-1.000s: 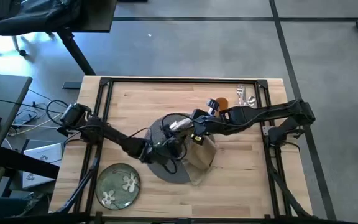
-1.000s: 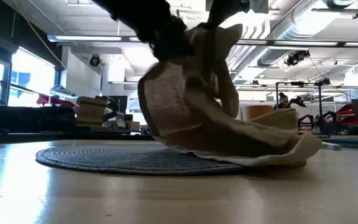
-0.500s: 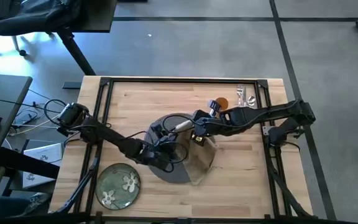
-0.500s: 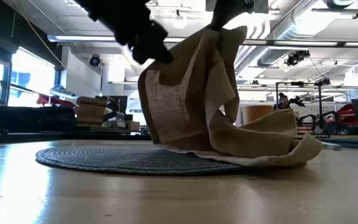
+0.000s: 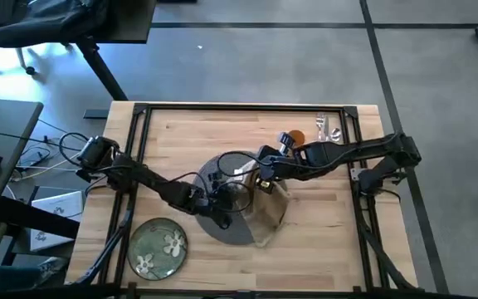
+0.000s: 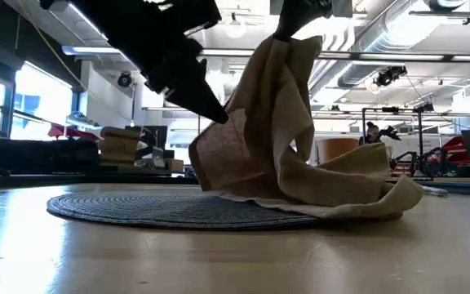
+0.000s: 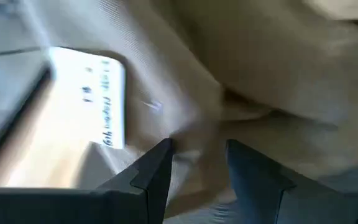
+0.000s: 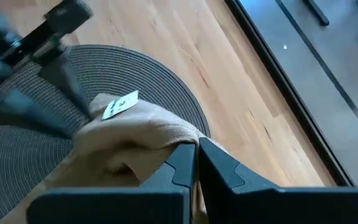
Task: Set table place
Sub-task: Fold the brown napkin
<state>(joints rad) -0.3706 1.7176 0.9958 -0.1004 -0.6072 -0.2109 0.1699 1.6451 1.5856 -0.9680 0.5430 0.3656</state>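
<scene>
Since half a second ago the left tool [image 6: 210, 110] has dropped lower and closer in, its tip now against the hanging napkin [image 6: 276, 139] where earlier it sat up by the cloth's top edge; the napkin itself hangs much as it did.

The napkin is bunched and lifted at frame centre in the low view, its upper corner pinched in the right tool [image 6: 288, 28] at top centre, its lower folds trailing onto the round dark placemat [image 6: 153, 208] and the wooden counter [image 6: 219, 261] to the right. The left tool meets the cloth from upper left, beside its white label [image 7: 101, 99].

From above, both arms cross over the placemat [image 5: 237, 231] and cover the upper part of the napkin [image 5: 270, 218], so the grips cannot be made out there. The left wrist view shows its fingers [image 7: 157, 171] slightly parted with cloth just ahead; whether they hold any I cannot tell. The right fingers [image 8: 182, 165] are nearly together, clamped on the cloth.

Further out, a green plate [image 5: 158, 245] lies lower left, an orange cup [image 5: 294, 137] and cutlery [image 5: 329, 128] upper right.
</scene>
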